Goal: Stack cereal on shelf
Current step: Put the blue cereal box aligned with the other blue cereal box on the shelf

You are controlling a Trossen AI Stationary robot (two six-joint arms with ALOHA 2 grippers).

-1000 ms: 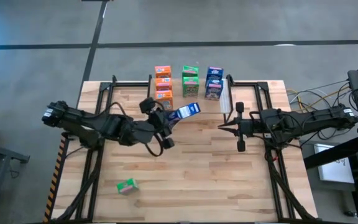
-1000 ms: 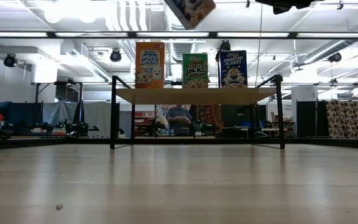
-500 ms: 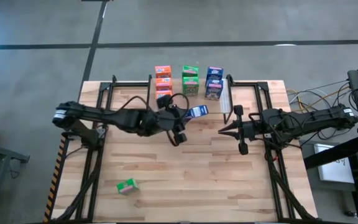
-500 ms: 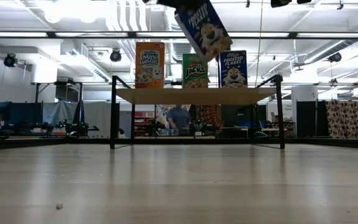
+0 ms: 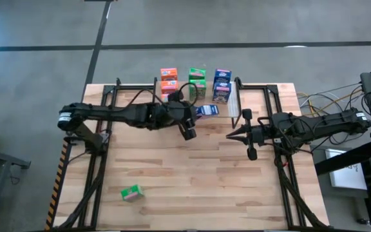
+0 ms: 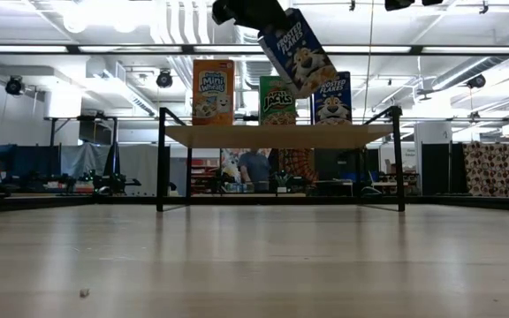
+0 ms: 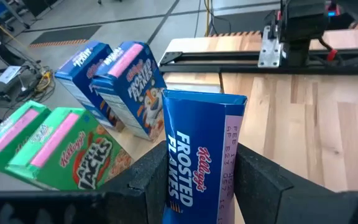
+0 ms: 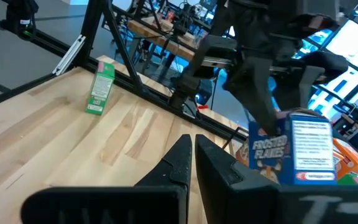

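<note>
At the lower left of the high view a green box [image 5: 131, 193] lies alone on the table [image 5: 198, 187], well apart from both arms. Above centre, the left gripper [image 5: 195, 113] is clamped on a blue box [image 5: 207, 110], fingers [image 7: 151, 180] pressed on its two broad faces. The low view shows that box [image 6: 300, 49] tilted, above and in front of the shelf [image 6: 279, 134], close to the blue stack [image 6: 331, 98]. Orange boxes [image 5: 169, 82], green ones [image 5: 197, 82] and blue ones [image 5: 221, 86] already stand at the upper centre.

I judge these small cardboard boxes light, fairly stiff along the edges but easy to dent on the flat faces, and their printed skin a little slick. A modest squeeze across the broad faces near the top end, as here, should hold without crushing.

At right of centre the right gripper [image 5: 229, 134] waits over the table, fingers together and empty.
</note>
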